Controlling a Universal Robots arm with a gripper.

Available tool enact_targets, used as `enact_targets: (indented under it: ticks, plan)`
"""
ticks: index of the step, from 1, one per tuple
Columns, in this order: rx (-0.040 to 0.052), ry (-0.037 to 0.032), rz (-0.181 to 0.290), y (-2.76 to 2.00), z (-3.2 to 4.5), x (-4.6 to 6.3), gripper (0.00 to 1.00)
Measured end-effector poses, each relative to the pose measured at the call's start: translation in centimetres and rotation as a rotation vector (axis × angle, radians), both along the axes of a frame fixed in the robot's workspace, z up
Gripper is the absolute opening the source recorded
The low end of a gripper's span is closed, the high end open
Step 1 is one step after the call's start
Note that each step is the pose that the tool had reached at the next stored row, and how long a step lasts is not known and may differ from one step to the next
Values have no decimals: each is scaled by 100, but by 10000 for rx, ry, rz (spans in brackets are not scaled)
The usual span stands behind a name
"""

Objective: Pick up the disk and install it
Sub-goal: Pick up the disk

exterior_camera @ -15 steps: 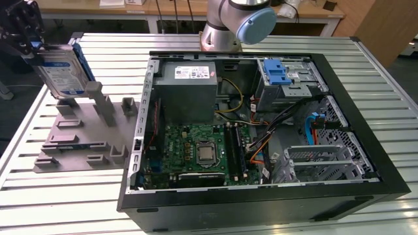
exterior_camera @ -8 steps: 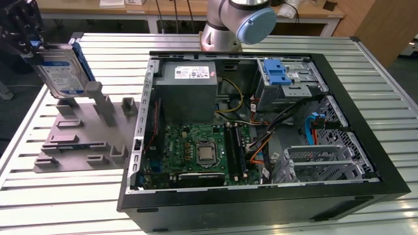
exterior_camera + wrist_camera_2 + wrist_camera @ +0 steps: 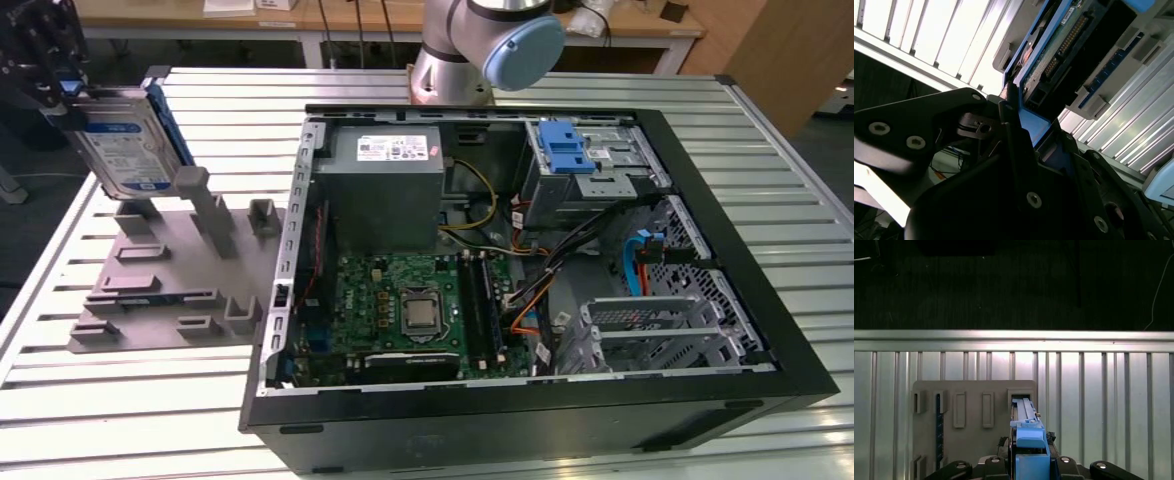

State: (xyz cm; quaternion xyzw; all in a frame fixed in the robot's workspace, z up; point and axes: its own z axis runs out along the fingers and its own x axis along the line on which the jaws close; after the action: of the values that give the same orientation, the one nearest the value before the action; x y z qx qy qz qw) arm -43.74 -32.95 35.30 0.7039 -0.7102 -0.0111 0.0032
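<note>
1. The disk [image 3: 127, 145] stands on edge at the exterior view's far left, label facing outward, with its lower end at the slotted grey holder [image 3: 160, 290]. I cannot tell whether it is clear of the slot.
2. My tool [image 3: 70, 92] is clenched on the disk's upper end. In the second wrist view my fingers [image 3: 1009, 117] press the blue carrier rather than the bare drive body, which I judge keeps the load off the circuit board side.
3. Gripping it by the end leaves the rest of the disk free, which I judge suits sliding it into a bay.
4. The holder sits on the slatted surface [image 3: 134, 400], just beside the open computer case [image 3: 534, 420].
5. Inside the case, the metal drive cage [image 3: 587, 180] with its blue bracket [image 3: 567, 150] lies well apart from the disk.
</note>
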Motion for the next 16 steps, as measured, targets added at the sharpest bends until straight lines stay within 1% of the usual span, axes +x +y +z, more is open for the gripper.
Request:
enact_targets:
  ticks: [5,16]
  plan:
    - [0,0,0,0,22,0,36]
    - [0,0,0,0,132,0,36]
